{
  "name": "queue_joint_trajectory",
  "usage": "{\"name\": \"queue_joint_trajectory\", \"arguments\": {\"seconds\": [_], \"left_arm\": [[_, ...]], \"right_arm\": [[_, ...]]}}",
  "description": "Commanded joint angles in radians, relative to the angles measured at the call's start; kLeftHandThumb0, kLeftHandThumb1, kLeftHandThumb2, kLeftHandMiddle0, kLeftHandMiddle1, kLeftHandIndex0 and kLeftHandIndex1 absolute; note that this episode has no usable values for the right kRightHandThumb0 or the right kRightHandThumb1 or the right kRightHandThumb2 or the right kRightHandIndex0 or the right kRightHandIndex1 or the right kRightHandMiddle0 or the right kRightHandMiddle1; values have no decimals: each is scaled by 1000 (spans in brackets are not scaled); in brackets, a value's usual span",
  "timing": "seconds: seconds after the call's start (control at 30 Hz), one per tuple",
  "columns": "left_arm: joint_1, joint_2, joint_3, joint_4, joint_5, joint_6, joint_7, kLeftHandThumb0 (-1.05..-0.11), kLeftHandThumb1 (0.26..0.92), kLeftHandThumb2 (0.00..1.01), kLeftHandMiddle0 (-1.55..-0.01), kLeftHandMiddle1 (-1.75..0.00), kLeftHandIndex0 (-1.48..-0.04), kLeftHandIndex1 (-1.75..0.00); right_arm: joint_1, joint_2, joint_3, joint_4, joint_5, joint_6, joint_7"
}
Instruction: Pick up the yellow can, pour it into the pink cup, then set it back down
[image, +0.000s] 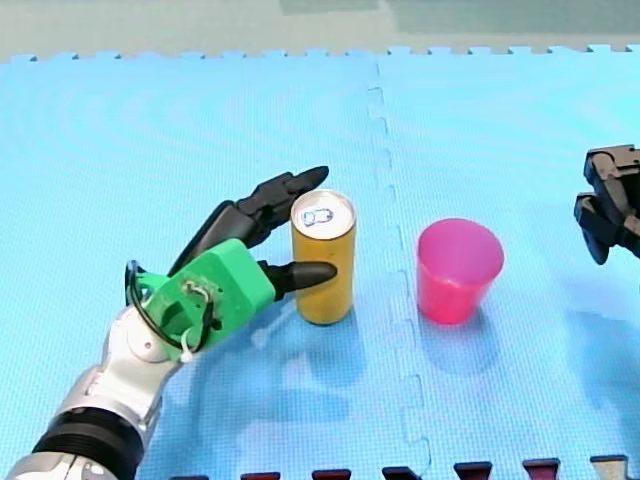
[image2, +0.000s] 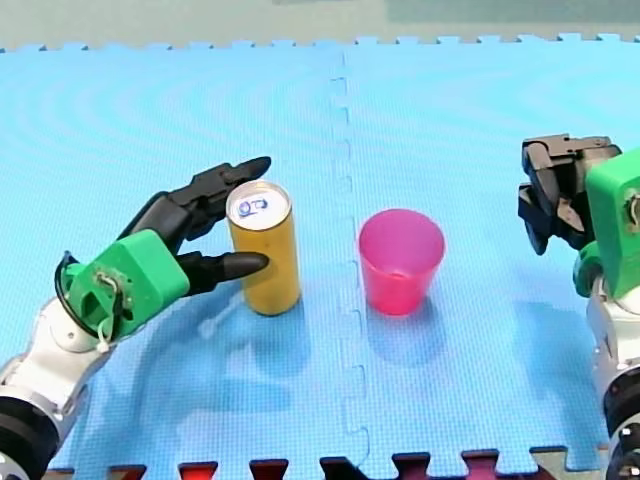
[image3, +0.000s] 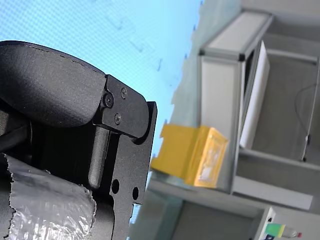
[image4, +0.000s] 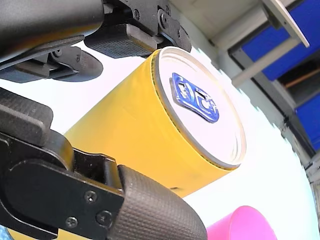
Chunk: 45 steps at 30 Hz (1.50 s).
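Left hand (image: 245, 255) is spread around the tall yellow aluminium can (image: 323, 262), not yet clamped. Uneven thumb pressure could tip the can toward the pink plastic cup (image: 459, 270). Right hand (image2: 555, 190) is at the far right.

— Where is the can (image: 323, 262)?
— Upright on the mat (image: 200, 130), left of the cup (image: 459, 270), with a gap between them.
— And the hands?
— The left hand (image: 255, 250) is close at the can's left side. The right hand (image2: 560, 190) is well right of the cup.
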Motion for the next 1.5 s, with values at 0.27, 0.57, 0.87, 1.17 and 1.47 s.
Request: {"name": "queue_joint_trajectory", "arguments": {"seconds": [0.27,0.57,0.87,1.17,1.47], "left_arm": [[-20,-11,-9,27,7,-16,12,-1048,894,4,-394,0,-372,0],[-30,-16,-13,40,7,-20,8,-1048,901,5,-392,0,-370,0],[-33,-46,36,62,-65,-23,-19,-1020,868,1,-530,-59,-435,-27],[-17,-82,81,61,-51,-70,220,-431,760,0,-1214,-95,-1078,-44],[-21,-89,98,77,-68,-82,208,-384,758,1,-1226,-56,-1068,-8]], "right_arm": [[-2,-6,0,-5,3,-1,4],[2,-6,3,-6,0,-6,-1],[3,-9,7,-5,-2,-7,-5],[4,-15,6,-2,-1,-8,-2],[1,-14,7,1,-1,-5,-4]]}}
